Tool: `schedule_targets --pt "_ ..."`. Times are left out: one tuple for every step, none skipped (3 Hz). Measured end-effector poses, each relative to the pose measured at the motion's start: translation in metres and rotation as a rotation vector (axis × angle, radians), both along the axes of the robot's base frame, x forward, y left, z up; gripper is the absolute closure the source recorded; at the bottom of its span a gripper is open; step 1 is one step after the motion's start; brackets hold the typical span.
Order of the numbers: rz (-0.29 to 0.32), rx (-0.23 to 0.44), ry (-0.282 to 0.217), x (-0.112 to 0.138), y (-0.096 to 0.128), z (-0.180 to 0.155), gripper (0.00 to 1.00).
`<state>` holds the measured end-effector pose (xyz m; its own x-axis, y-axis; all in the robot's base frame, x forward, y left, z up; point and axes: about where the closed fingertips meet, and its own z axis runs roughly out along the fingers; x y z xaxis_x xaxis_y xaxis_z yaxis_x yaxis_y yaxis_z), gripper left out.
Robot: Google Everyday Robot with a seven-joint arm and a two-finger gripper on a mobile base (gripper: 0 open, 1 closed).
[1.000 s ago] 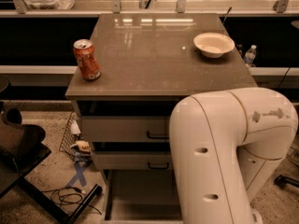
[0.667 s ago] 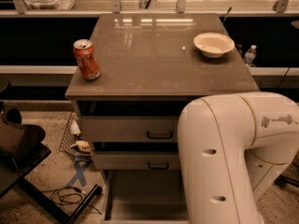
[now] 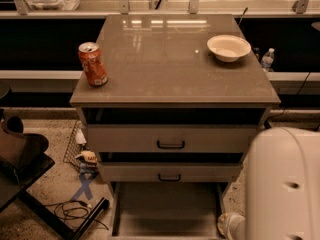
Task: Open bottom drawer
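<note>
The cabinet shows two grey drawer fronts: a taller upper one with a black handle and a slimmer one with a small handle. Below them the bottom drawer stands pulled out toward me, and I look down into its bare grey inside. Its front and handle lie at or past the lower frame edge. My white arm fills the lower right corner, beside the drawer's right side. My gripper is partly in view at the bottom edge, left of the arm; only a pale rounded part shows there.
On the cabinet top stand an orange soda can at the left and a white bowl at the back right. A dark chair, a cable and small items lie on the floor at the left. A water bottle stands behind at the right.
My arm has moved right and down, out of the middle of the view. It uncovers both drawer fronts and most of the pulled-out drawer.
</note>
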<state>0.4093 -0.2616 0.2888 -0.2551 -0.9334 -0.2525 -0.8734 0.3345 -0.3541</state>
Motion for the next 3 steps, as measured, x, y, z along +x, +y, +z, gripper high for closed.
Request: schedule_targets --pt "0.020 0.130 -0.050 0.019 0.018 -0.018 1.00" --pt "0.058 0.236 -0.083 0.026 0.038 -0.030 1.00" --pt "0.093 0.265 -0.118 0.020 0.039 -0.024 1.00"
